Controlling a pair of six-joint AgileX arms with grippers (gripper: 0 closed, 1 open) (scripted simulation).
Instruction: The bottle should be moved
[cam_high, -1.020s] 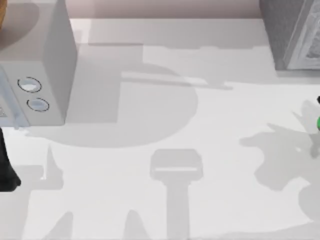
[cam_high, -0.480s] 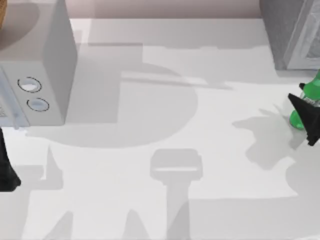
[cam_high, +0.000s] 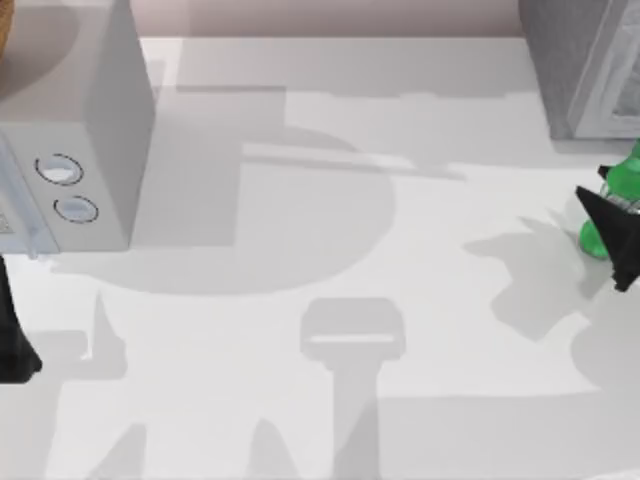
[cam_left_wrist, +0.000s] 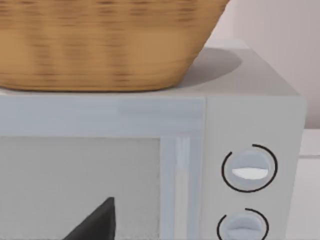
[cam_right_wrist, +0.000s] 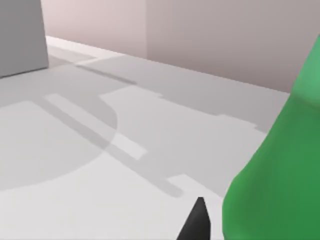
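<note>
On the table (cam_high: 330, 120), largest item first: the microwave (cam_high: 95, 130) sits at the far left with a wicker basket (cam_left_wrist: 100, 40) on top of it; a grey cabinet (cam_high: 580, 60) occupies the far right corner. Neither has shifted over the last second.

Change is all at the right edge. One second ago only a sliver of green and a dark tip showed there. Half a second ago the bottle (cam_high: 618, 190) and right gripper (cam_high: 608, 235) had come into the top view. Now both sit almost exactly where they were half a second ago, so the travel has slowed or paused. The bottle leans, cap end toward the cabinet, just in front of it. In the right wrist view its green body (cam_right_wrist: 280, 180) looms right beside a dark fingertip (cam_right_wrist: 197, 222).

Judgement: right gripper closed around the bottle and carrying it; transport under way, placement not yet done.

Left gripper (cam_high: 15, 340) parked at the left edge, in front of the microwave; finger spread cannot be told.
</note>
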